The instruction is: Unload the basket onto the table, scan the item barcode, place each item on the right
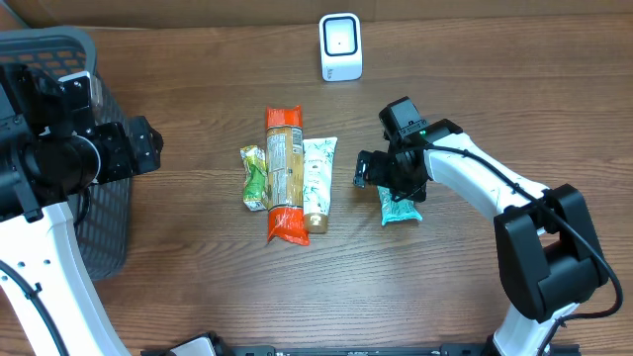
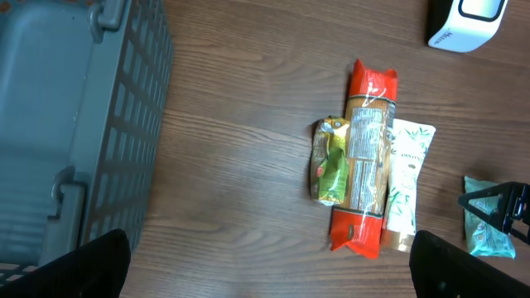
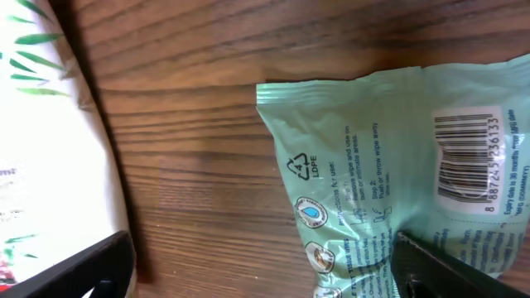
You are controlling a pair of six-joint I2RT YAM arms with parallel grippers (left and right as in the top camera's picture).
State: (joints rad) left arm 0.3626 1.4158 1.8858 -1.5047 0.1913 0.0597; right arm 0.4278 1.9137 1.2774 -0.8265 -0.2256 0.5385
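— Where's the packet point(image 1: 401, 208)?
— Flat on the surface point(image 1: 198, 277), nearer the robot than the scanner point(image 1: 340, 46) and to its right, barcode point(image 3: 468, 157) up.
— The pincers?
— The right pincer point(image 3: 265, 265) is spread wide over it, gripping nothing. The left pincer point(image 2: 277, 269), far left of the scanner, is wide and empty.

Overhead cam faces down on table point(image 1: 198, 277); L wrist high, R v. close; all share teal pack point(image 1: 400, 206).

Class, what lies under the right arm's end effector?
A mint-green plastic packet lies flat on the brown wooden table, barcode facing up. In the overhead view, the right end effector covers its upper end.
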